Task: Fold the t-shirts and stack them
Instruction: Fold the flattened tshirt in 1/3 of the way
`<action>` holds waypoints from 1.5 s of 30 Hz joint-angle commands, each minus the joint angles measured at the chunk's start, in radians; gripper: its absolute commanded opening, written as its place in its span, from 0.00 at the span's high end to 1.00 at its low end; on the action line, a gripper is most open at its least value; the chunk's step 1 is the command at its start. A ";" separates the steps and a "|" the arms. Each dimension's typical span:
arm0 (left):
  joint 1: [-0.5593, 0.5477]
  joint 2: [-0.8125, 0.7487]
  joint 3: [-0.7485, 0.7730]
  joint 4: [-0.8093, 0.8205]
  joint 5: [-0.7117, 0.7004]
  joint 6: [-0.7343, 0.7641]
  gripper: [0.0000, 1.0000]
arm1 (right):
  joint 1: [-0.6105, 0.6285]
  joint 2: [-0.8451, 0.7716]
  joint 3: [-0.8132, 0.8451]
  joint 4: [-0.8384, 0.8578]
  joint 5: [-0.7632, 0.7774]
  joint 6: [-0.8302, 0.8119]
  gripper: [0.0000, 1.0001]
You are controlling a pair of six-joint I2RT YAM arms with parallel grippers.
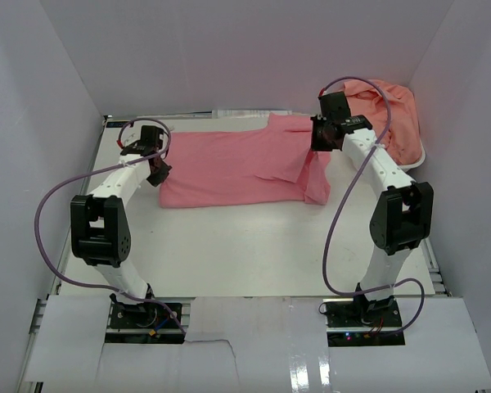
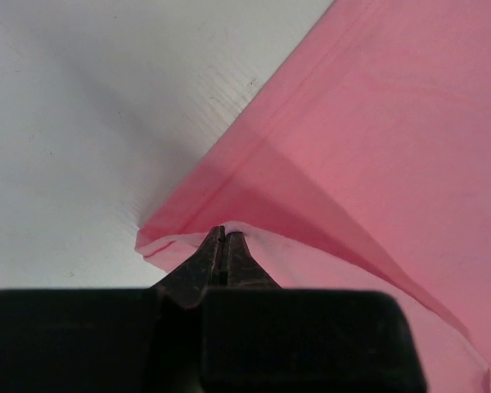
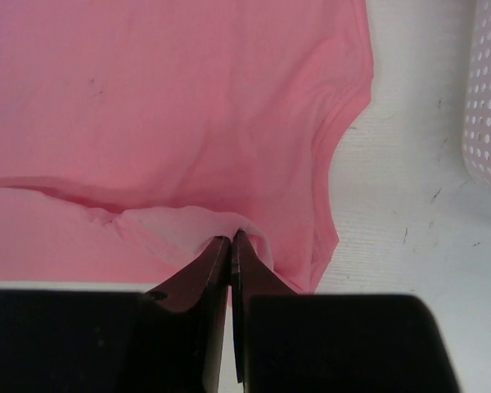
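Pink t-shirt (image 1: pixel 229 168) ahead of both tips; left gripper (image 2: pixel 224 244), right gripper (image 3: pixel 231 246) clamped on its edge; mid-fold; next let go.

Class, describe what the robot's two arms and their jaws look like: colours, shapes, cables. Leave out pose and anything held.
The left arm and right arm match: white links joined by chunky black joint housings. A purple cable loops loosely alongside each arm. The jaws are black, tapering to thin flat tips. No markings are legible.
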 commanded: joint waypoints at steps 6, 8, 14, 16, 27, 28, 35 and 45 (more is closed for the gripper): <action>0.005 0.046 0.086 -0.021 -0.020 0.011 1.00 | -0.008 0.062 0.083 -0.008 -0.002 -0.020 0.92; 0.005 0.061 0.095 -0.021 -0.023 0.015 1.00 | -0.013 0.084 0.106 -0.009 0.007 -0.020 0.92; 0.006 0.097 0.113 -0.029 -0.026 0.015 1.00 | -0.021 0.142 0.185 -0.012 -0.009 -0.020 0.92; 0.005 0.103 0.127 -0.030 -0.030 0.021 1.00 | -0.024 0.176 0.231 -0.025 -0.013 -0.024 0.91; 0.008 0.124 0.205 -0.102 -0.056 0.044 0.02 | -0.040 0.173 0.305 -0.042 0.070 -0.039 0.11; 0.008 0.097 0.207 -0.102 -0.062 0.050 0.02 | -0.040 0.147 0.219 -0.039 0.055 -0.037 0.11; -0.005 -0.024 0.138 -0.102 -0.033 0.121 0.02 | -0.037 -0.137 -0.311 0.102 -0.025 -0.010 0.14; -0.037 0.014 0.015 -0.035 0.062 0.121 0.04 | -0.037 -0.188 -0.507 0.187 -0.055 0.003 0.32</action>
